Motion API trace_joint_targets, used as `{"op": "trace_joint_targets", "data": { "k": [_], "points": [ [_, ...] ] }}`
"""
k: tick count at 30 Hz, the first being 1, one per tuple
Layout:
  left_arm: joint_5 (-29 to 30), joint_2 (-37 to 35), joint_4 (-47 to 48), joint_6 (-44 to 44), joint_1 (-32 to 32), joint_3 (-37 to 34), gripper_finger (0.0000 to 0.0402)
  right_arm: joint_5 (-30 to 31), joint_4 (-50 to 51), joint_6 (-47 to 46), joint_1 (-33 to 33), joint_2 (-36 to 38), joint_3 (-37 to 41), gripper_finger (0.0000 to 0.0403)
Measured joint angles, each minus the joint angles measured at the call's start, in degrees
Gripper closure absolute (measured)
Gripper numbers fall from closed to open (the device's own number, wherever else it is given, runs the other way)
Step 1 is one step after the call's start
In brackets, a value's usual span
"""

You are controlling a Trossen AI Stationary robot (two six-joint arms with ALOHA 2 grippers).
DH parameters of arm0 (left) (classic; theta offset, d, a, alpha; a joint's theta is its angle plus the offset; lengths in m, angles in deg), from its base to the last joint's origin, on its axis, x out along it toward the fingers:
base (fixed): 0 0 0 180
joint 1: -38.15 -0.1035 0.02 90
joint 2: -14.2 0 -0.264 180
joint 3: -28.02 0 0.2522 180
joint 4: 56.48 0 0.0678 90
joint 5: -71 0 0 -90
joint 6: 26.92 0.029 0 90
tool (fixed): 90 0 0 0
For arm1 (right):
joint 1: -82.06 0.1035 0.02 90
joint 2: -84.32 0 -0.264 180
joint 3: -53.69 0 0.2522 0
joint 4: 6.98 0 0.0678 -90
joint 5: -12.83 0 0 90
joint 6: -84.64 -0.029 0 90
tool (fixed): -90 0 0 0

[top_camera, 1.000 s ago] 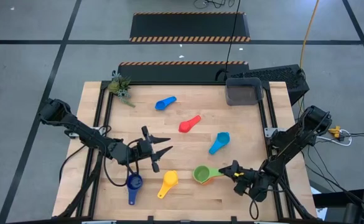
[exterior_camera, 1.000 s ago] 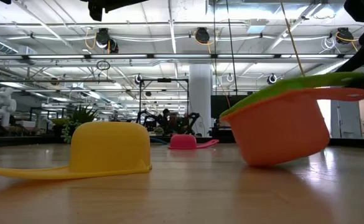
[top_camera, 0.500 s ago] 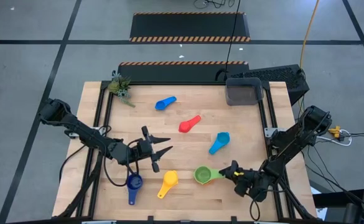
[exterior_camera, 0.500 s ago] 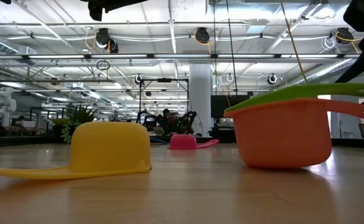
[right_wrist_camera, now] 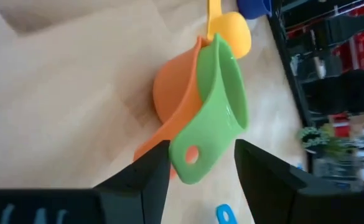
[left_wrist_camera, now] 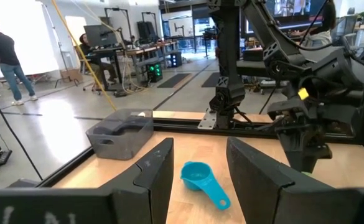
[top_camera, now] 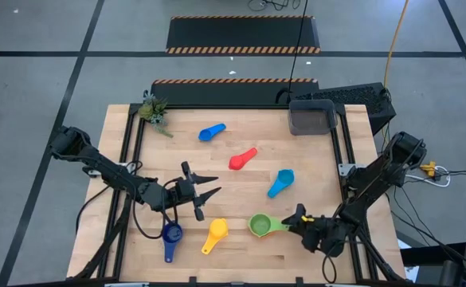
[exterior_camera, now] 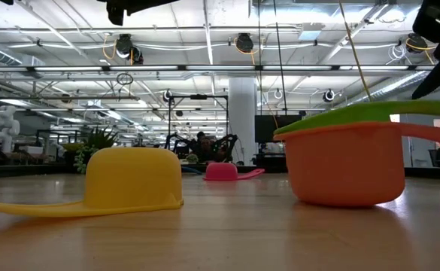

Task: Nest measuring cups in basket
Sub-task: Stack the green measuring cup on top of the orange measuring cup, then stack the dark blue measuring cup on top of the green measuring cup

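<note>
Smooth plastic green cup [top_camera: 258,224] nested in the orange cup [right_wrist_camera: 172,102], upright on the pale wood-grain bench [top_camera: 248,183], well apart from the grey rounded-corner basket [top_camera: 311,118]. Right gripper [top_camera: 299,220] jaws open around their flat handles, not gripping. Left gripper [top_camera: 209,189] jaws parted, empty, beyond the yellow cup [top_camera: 217,231].

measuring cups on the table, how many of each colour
blue: 1
red: 1
light blue: 1
navy: 1
yellow: 1
green: 1, nested in the orange
orange: 1
total: 7
</note>
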Motion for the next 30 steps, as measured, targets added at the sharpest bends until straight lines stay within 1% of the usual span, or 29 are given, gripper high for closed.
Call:
{"op": "trace_joint_targets", "data": {
  "k": [6,9,17,24,28,30],
  "points": [
    [0.0,0.0,0.0,-0.4,0.0,0.0,0.025,-5.7,6.5,-7.1,-0.5,3.4,0.0,0.0229],
    [0.0,0.0,0.0,-0.4,0.0,0.0,0.025,-6.9,9.5,-9.7,-0.5,4.0,0.0,0.0229],
    [0.0,0.0,0.0,-1.4,-0.2,0.0,0.025,-7.0,11.5,-14.7,-0.5,5.3,0.0,0.0229],
    [-0.6,0.0,1.0,-3.0,-0.2,0.0,0.025,-7.0,11.3,-30.2,-0.5,9.4,0.0,0.0229],
    [-2.9,0.0,2.1,-5.2,-0.2,0.0,0.025,-6.6,11.1,-36.8,-0.5,13.3,0.0,0.0229],
    [-4.8,0.0,3.0,-6.3,-0.2,0.2,0.025,-4.7,10.7,-38.7,-0.5,15.2,0.0,0.0229]
  ]
}}
